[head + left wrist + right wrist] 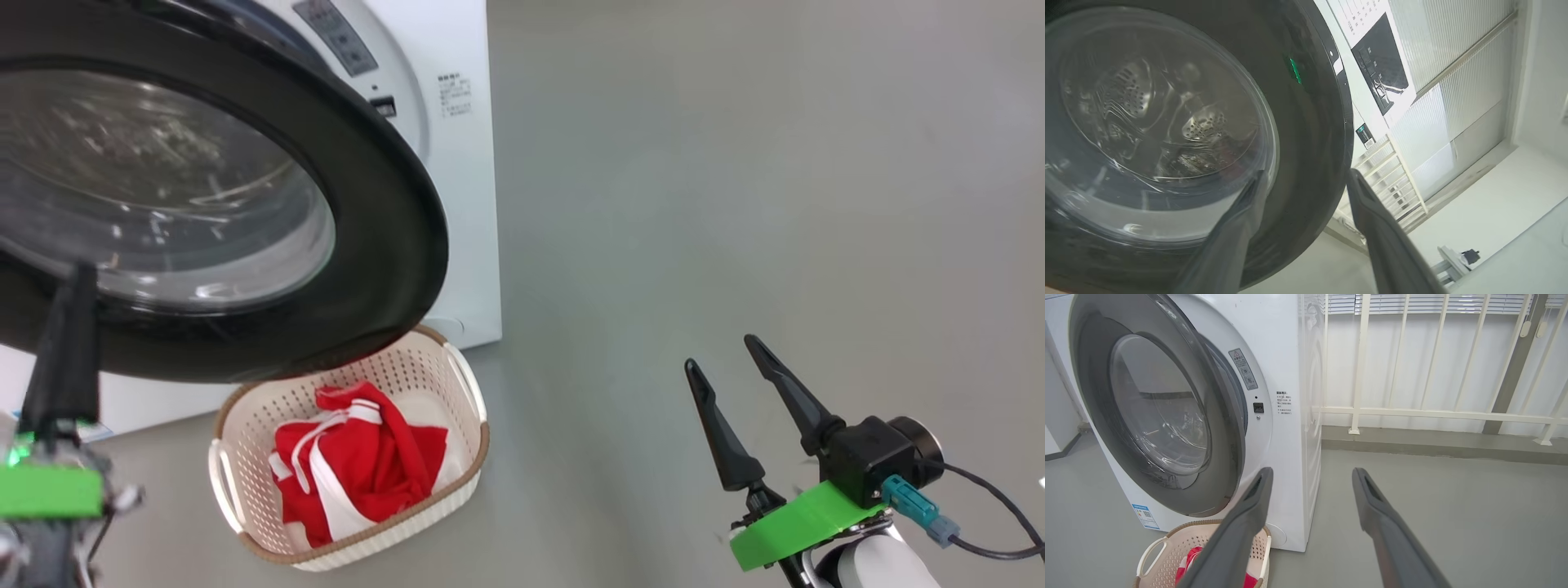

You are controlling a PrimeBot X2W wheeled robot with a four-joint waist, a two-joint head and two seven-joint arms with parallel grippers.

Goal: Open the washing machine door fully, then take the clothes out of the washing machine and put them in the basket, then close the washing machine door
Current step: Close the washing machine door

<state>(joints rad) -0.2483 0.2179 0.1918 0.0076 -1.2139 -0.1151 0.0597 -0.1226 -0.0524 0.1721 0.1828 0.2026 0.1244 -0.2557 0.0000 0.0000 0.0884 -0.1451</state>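
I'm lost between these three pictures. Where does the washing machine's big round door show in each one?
Head view: the washing machine door fills the upper left, above the basket.
Left wrist view: the door covers the left half, very close.
Right wrist view: the door stands at the left, swung partly open.
Shared landmark: the washing machine, its white front just right of the door's rim.

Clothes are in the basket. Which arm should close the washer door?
Left. The left end effector sits open right at the washing machine door's black rim; the right end effector hangs over the floor, away from the door.
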